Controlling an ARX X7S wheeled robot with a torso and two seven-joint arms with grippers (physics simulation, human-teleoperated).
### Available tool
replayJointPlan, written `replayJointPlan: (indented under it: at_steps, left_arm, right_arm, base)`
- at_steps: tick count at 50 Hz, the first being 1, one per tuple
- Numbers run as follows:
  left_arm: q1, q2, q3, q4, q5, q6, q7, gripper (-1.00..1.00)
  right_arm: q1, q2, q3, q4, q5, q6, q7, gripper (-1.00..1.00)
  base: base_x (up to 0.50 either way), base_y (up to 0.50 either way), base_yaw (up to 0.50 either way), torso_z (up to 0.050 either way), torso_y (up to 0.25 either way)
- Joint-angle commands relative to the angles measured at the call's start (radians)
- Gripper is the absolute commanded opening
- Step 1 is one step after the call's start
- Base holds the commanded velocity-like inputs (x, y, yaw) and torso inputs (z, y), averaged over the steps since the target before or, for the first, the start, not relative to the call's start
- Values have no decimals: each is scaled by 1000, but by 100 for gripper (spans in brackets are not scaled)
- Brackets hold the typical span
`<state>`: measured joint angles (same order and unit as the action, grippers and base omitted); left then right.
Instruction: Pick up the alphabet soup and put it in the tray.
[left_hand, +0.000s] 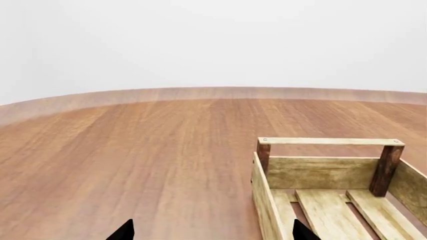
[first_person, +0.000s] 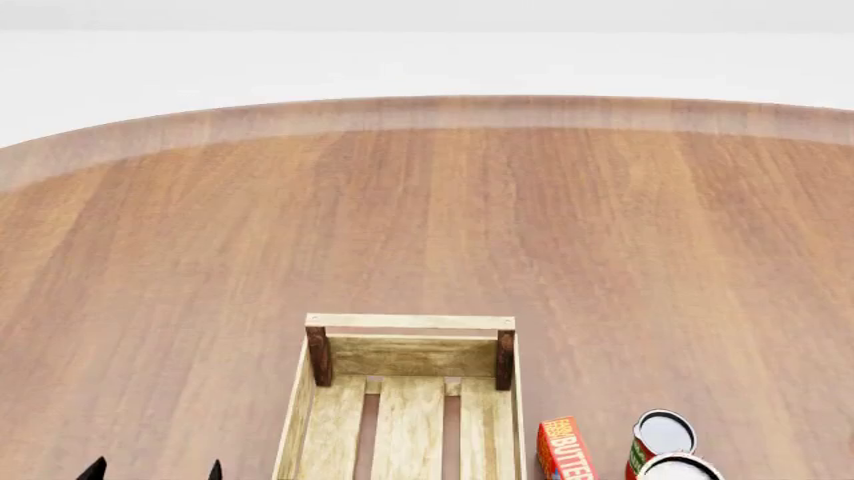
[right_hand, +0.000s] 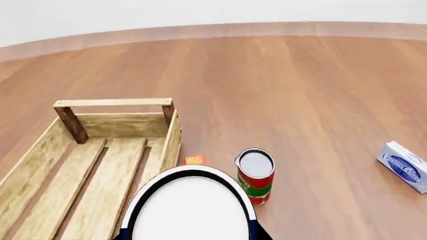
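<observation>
Tray (first_person: 407, 400): pale wood slats, dark brown corner posts. Counter (first_person: 427, 220): reddish-brown wood grain. Right of tray: orange-red butter box (first_person: 566, 450); can (right_hand: 255, 176) with red-and-green label, grey top. Alphabet soup (right_hand: 190, 205): white top, dark blue rim. Far right of tray: blue-and-white box (right_hand: 404, 166).

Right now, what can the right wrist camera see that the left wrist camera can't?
Only the right wrist camera shows the soup can, very close with its pale top filling the bottom of the picture. Behind it are a red and green can, a bit of an orange box and a blue and white box. Only the left wrist camera shows the left fingers, spread wide and holding nothing. Both show the wooden crate and the brown table.
</observation>
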<state>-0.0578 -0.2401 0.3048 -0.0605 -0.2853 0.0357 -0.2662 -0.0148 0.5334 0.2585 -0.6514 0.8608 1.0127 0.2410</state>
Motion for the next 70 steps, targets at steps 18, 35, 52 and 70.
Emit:
replayJointPlan:
  at_steps: [18, 35, 52, 70]
  left_arm:
    - [-1, -7, 13, -3, 3, 14, -10, 100]
    - [-1, -13, 21, -1, 4, 18, -17, 100]
    - [-3, -16, 27, -5, -1, 20, -21, 100]
    - [-7, -21, 32, -9, -7, 24, -23, 100]
  right_arm:
    - [264, -37, -224, 7, 54, 171, 44, -100]
    - [417, -63, -380, 112, 14, 164, -22, -100]
    - [491, -106, -483, 192, -50, 123, -42, -100]
    - [511, -128, -500, 233, -71, 99, -28, -100]
  base:
    - [0, 0, 0, 0, 1]
    - [0, 0, 0, 0, 1]
    - [0, 0, 0, 0, 1]
    - [0, 0, 0, 1, 1]
